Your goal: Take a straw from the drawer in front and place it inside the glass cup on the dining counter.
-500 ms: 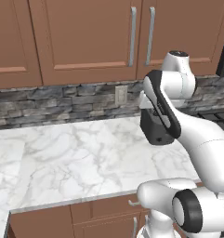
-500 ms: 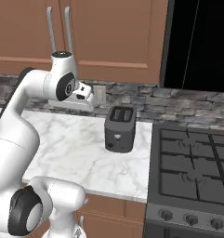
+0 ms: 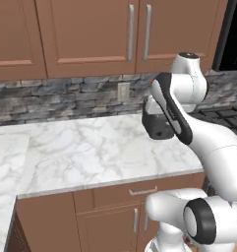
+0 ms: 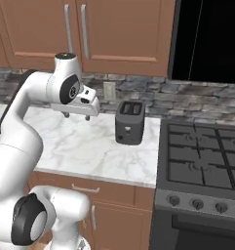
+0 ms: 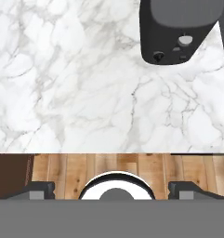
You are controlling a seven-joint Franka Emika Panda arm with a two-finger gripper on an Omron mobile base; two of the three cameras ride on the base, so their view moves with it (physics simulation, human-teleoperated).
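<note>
Under the marble worktop's front edge, the brown drawer (image 3: 115,195) with its slim silver handle (image 3: 143,190) is shut; it also appears in the right base view (image 4: 109,193). My gripper (image 4: 77,117) hangs above the worktop, left of the toaster, pointing down. It is open and holds nothing. In the hand view its fingertips (image 5: 39,188) stand wide apart over the worktop's front edge and the wood floor below. The straw is hidden. The glass cup and the dining counter are out of view.
A black toaster (image 4: 130,123) stands on the worktop (image 3: 80,147) by the stone backsplash, at the upper right in the hand view (image 5: 181,32). A stove (image 4: 202,161) lies to the right. Upper cabinets (image 3: 90,34) hang above, lower cabinet doors (image 3: 110,229) sit below.
The whole picture has shifted in both base views: the base has moved, and more of the cabinet front below the worktop shows. The arm keeps its pose and the gripper stays open.
</note>
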